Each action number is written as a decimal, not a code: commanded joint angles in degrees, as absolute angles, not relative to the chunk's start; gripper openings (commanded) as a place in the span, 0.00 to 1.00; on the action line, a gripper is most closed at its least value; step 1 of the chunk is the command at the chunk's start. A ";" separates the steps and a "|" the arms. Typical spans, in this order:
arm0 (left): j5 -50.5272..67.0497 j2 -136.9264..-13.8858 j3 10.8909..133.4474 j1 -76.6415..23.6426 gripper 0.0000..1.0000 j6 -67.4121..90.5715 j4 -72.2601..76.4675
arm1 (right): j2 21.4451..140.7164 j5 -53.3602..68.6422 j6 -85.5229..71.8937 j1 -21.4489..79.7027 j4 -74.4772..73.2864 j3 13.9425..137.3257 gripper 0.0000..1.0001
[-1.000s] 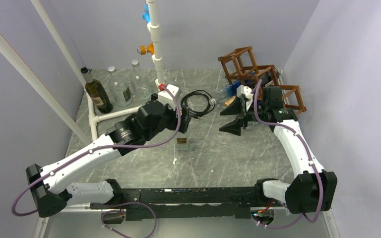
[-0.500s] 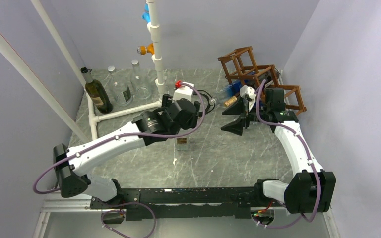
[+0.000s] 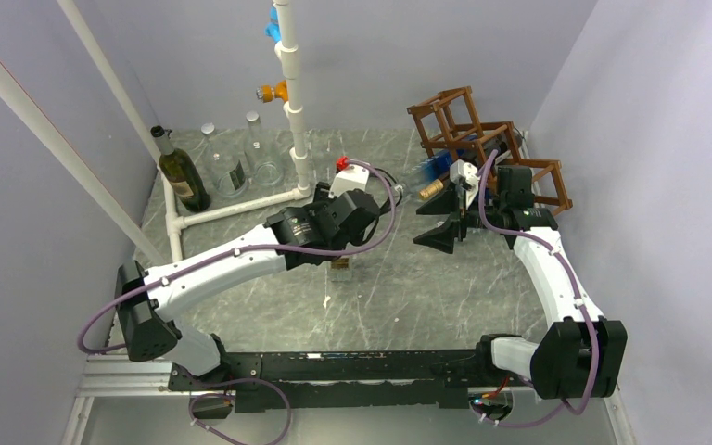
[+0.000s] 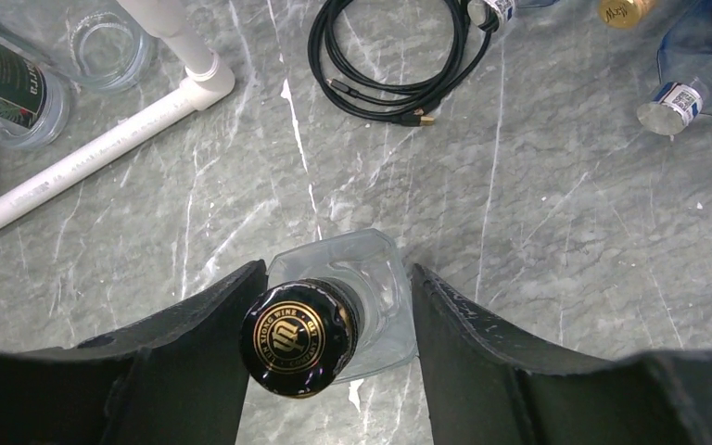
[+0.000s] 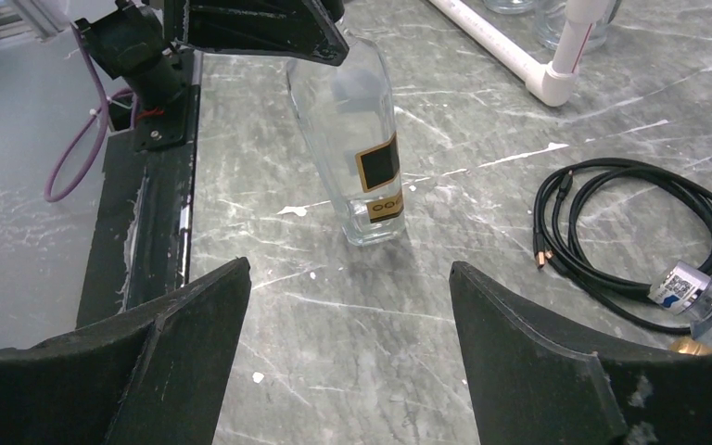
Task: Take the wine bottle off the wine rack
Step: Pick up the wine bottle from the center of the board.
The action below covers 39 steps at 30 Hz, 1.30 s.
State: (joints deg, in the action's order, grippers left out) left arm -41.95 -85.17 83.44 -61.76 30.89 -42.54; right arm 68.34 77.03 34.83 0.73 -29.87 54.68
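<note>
The reddish-brown wine rack (image 3: 440,99) stands at the back right. A clear square wine bottle (image 5: 357,130) with a black, gold-printed cap (image 4: 298,336) stands upright mid-table, apart from the rack. My left gripper (image 4: 338,271) reaches to it at a slant, its jaws either side of the neck. The left finger touches the cap and a gap remains at the right finger, so it is open. My right gripper (image 5: 348,269) hovers open and holding nothing in front of the rack (image 3: 434,225), facing the bottle.
A blue bottle (image 3: 434,169) lies in the rack's lower part with its neck poking out, a gold-capped one (image 3: 429,188) beside it. A black cable (image 4: 389,56) is coiled behind the clear bottle. A dark green bottle (image 3: 183,174), glass jars (image 3: 232,167) and white pipes (image 3: 289,83) stand back left.
My left arm has swung right and forward while its gripper stayed at the clear bottle, and its jaws have narrowed round the cap. The right gripper has barely moved.
</note>
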 commanded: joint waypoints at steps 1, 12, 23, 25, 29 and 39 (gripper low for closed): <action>-44.12 -85.85 86.02 -62.06 0.62 31.43 -42.74 | 67.06 79.56 35.33 0.26 -28.25 54.84 0.82; -44.15 -87.18 87.63 -62.07 0.41 31.20 -44.05 | 67.12 79.64 36.04 0.26 -28.83 54.84 0.82; -41.82 -85.96 86.90 -60.40 0.00 27.25 -41.27 | 67.00 79.71 36.97 0.26 -29.66 54.93 0.82; -41.56 -84.67 86.67 -59.82 0.00 25.37 -39.55 | 66.92 79.68 37.17 0.26 -29.81 55.02 0.82; -39.08 -82.36 86.13 -58.07 0.00 20.67 -34.96 | 66.75 79.55 37.50 0.26 -30.06 54.98 0.82; -33.19 -81.91 87.30 -52.36 0.00 11.76 -25.65 | 66.53 79.53 38.64 -1.62 -31.14 55.11 0.82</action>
State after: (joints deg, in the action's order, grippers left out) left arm -34.61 -85.32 83.88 -54.06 17.41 -35.90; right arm 67.79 77.06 36.47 -1.43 -30.68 54.68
